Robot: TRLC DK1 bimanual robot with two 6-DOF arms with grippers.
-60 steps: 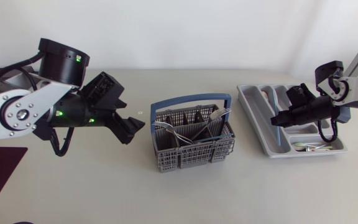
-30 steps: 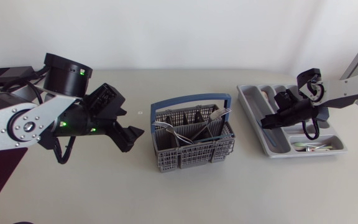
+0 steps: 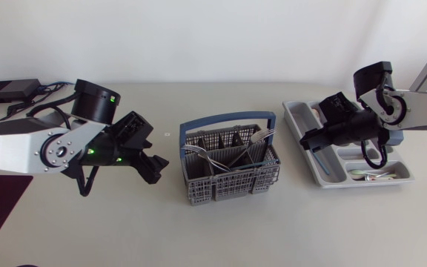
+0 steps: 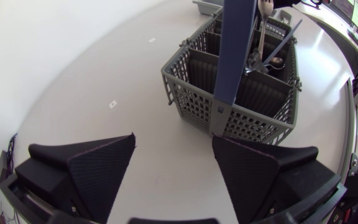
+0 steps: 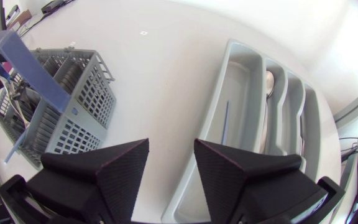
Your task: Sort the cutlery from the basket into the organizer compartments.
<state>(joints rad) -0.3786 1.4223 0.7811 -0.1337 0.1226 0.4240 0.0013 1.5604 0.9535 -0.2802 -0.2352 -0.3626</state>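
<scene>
Fingers on my left gripper [image 4: 174,138] and right gripper [image 5: 171,143] stand spread, 2 matte black wedges each; cutlery basket [image 3: 232,182] is grey plastic lattice, blue handle [image 4: 235,56]; organizer [image 5: 244,99] smooth grey.

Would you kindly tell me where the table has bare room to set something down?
Bare table lies in front of the basket and in the strip between basket and organizer. It is tight between the left gripper and the basket, and the right gripper hangs over the organizer's basket-side edge.
</scene>
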